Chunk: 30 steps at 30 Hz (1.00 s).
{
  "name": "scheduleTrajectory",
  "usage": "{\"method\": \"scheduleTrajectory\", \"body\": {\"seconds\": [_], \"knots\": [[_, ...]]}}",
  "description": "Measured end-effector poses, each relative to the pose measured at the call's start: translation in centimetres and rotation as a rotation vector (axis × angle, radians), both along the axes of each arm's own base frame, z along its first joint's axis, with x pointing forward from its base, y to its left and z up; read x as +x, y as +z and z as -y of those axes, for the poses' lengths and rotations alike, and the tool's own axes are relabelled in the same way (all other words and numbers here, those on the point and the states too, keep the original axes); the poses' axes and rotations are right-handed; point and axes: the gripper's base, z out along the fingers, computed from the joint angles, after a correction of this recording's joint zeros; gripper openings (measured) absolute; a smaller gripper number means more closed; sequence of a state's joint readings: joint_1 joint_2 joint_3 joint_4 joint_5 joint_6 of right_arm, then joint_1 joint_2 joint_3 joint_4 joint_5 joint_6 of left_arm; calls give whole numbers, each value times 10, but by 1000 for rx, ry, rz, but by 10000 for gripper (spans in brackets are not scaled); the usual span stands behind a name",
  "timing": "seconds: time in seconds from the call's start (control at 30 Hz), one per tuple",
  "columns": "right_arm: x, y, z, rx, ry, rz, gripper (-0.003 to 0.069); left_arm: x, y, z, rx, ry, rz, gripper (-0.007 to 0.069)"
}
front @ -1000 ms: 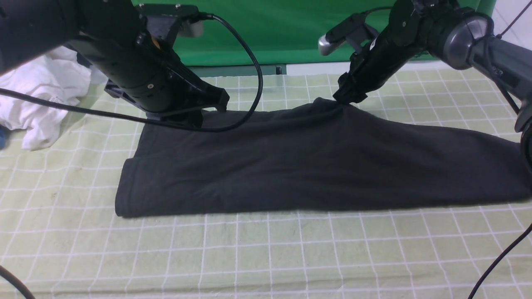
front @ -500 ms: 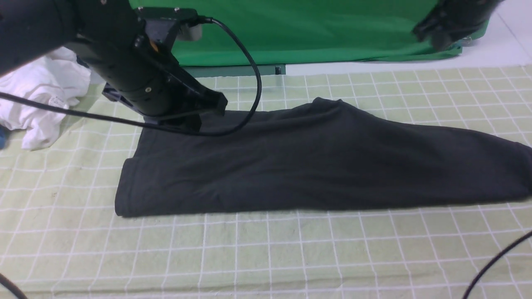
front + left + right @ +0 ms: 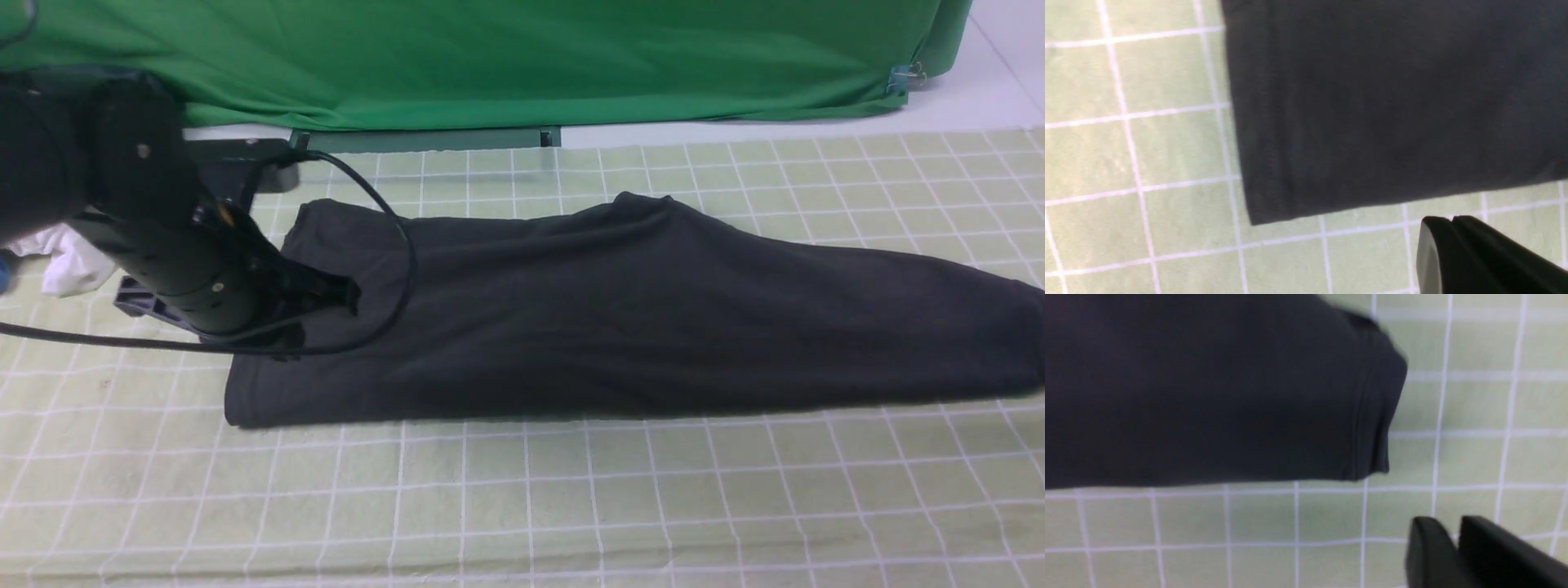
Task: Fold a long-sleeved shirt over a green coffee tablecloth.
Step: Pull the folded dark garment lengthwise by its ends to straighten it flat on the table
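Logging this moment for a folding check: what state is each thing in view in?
long-sleeved shirt: folded into a long band, lying loose, not held.
green coffee tablecloth: spread out beneath the shirt.
left gripper: shut, empty.
right gripper: jaws slightly apart, empty.
white garment: crumpled, at the robot's far left.

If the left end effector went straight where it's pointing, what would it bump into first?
Most likely the long-sleeved shirt: the shut left end effector points toward its left end. Its height is hard to judge, and so is how steeply it points.
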<state>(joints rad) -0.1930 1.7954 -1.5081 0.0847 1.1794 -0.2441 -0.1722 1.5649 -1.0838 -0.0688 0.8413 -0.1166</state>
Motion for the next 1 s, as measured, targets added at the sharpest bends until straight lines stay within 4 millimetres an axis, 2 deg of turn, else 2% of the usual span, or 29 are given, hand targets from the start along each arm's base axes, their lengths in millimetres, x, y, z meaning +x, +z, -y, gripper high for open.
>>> {"method": "scheduleTrajectory", "body": {"seconds": [0.13, 0.17, 0.23, 0.3, 0.4, 0.53, 0.67, 0.73, 0.83, 0.87, 0.9, 0.93, 0.97, 1.0], "knots": [[8, -27, -2, 41, -13, 2, 409, 1, 0, -7, -5, 8, 3, 11], [10, -29, -2, 48, -15, 4, 447, 1, 0, -7, -5, 7, 3, 11], [20, -45, -2, 73, -29, 25, 571, 1, 0, -7, -7, 6, 3, 11], [27, -59, -1, 77, -40, 24, 610, 1, -1, -8, -5, 4, -2, 11], [34, -78, 1, 80, -56, 12, 615, -1, -1, -8, -2, -4, -12, 11], [41, -102, 2, 82, -66, -9, 594, -2, -3, -7, -6, -7, -29, 11], [44, -116, 2, 94, -72, -32, 564, -3, -3, -7, -18, -4, -36, 11], [44, -118, 2, 96, -72, -37, 526, -3, -3, -6, -26, -5, -39, 11], [44, -119, 1, 98, -62, -41, 395, -4, -3, -5, -38, -13, -42, 11], [44, -119, 0, 101, -50, -41, 307, -4, -3, -4, -41, -14, -42, 11], [44, -119, 0, 103, -46, -42, 274, -4, -3, -4, -43, -13, -43, 11], [44, -119, -2, 113, -34, -42, 138, -4, -3, -4, -46, -14, -44, 11], [44, -118, -3, 115, -28, -41, 92, -4, -3, -4, -47, -14, -45, 11], [44, -118, -3, 115, -25, -42, 76, -4, -3, -4, -47, -14, -45, 11]]}}
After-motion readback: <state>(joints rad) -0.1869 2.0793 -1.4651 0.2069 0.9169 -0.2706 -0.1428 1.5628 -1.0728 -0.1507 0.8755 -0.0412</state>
